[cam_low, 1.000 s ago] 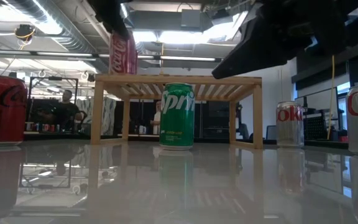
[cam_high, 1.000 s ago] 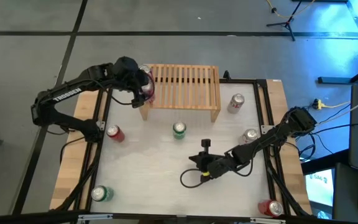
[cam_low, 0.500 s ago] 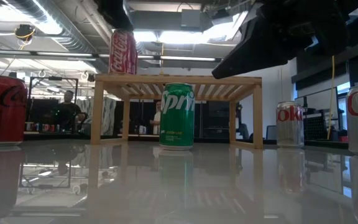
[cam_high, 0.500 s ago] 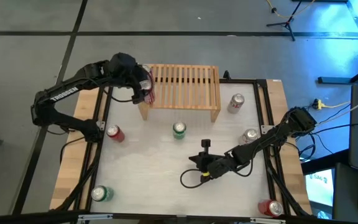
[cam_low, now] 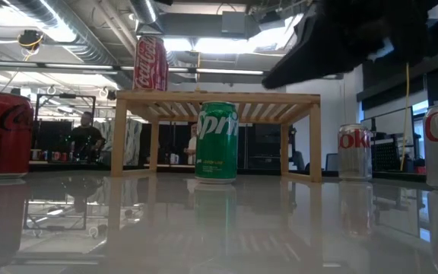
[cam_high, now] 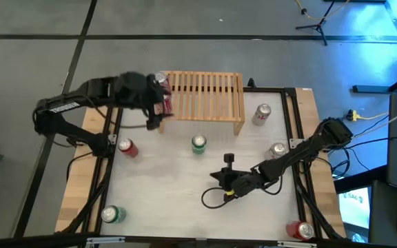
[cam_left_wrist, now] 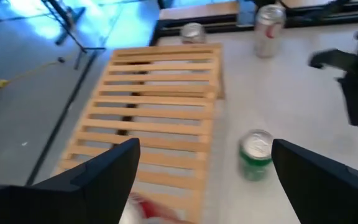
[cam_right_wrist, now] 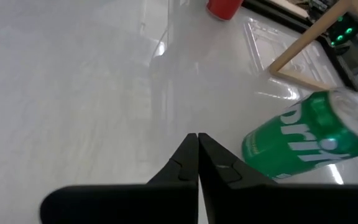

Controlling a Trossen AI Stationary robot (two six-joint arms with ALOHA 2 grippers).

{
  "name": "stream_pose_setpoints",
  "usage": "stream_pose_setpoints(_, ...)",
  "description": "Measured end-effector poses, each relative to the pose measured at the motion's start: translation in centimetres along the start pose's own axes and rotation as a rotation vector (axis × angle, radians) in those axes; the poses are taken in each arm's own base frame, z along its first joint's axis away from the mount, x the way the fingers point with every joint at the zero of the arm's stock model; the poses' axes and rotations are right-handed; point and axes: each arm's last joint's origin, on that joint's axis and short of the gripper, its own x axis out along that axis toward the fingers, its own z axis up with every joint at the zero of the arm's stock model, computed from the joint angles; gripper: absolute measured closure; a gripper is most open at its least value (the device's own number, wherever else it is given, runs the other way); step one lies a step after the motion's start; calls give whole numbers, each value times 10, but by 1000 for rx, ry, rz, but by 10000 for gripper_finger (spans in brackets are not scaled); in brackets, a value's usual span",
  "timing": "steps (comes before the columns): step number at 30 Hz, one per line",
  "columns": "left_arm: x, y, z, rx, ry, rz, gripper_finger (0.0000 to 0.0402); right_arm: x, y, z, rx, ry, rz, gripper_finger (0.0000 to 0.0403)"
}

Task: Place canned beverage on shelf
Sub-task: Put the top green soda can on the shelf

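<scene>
A red Coca-Cola can (cam_low: 150, 63) stands upright on its base on the left end of the light-wood slatted shelf (cam_high: 205, 93), just in front of another red can. In the left wrist view only a red strip of the can (cam_left_wrist: 157, 208) shows, low between the fingers. My left gripper (cam_high: 154, 105) hangs open just left of that shelf end and above it, its fingers wide apart (cam_left_wrist: 205, 149) and clear of the can. My right gripper (cam_high: 216, 178) is shut (cam_right_wrist: 197, 135) and sits low over the table's middle, holding nothing.
A green Sprite can (cam_high: 198, 143) stands in front of the shelf, close to my right gripper. A red can (cam_high: 126, 147) and a green can (cam_high: 112, 215) stand at the left. Two silver cans (cam_high: 262, 114), (cam_high: 278, 150) and a red can (cam_high: 300, 231) stand at the right.
The red can was tilted in my left gripper at the shelf's left end, then came upright on the slats. My left gripper has since moved up, still open. The can stays standing on the shelf.
</scene>
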Motion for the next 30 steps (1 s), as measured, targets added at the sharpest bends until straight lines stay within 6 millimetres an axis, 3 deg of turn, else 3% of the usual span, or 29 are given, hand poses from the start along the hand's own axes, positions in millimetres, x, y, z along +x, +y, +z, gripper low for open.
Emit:
stream_pose_setpoints(4,10,-33,-8,-14,21,-44,47,-14,-4,3,-22,13,7,402)
stream_pose_setpoints(9,19,-70,-26,-48,78,-27,47,-16,-7,3,-28,22,-4,402)
stream_pose_setpoints(14,36,-108,-60,-90,143,-25,47,-12,-12,2,66,36,-8,402)
stream_pose_setpoints(20,66,-140,-116,-108,169,9,47,-3,-26,1,169,49,-25,392)
stream_pose_setpoints(24,86,-150,-149,-160,128,-7,47,4,-38,-1,212,69,-29,334)
stream_pose_setpoints(30,108,-151,-185,-227,11,-17,47,18,-57,-7,244,104,-81,184)
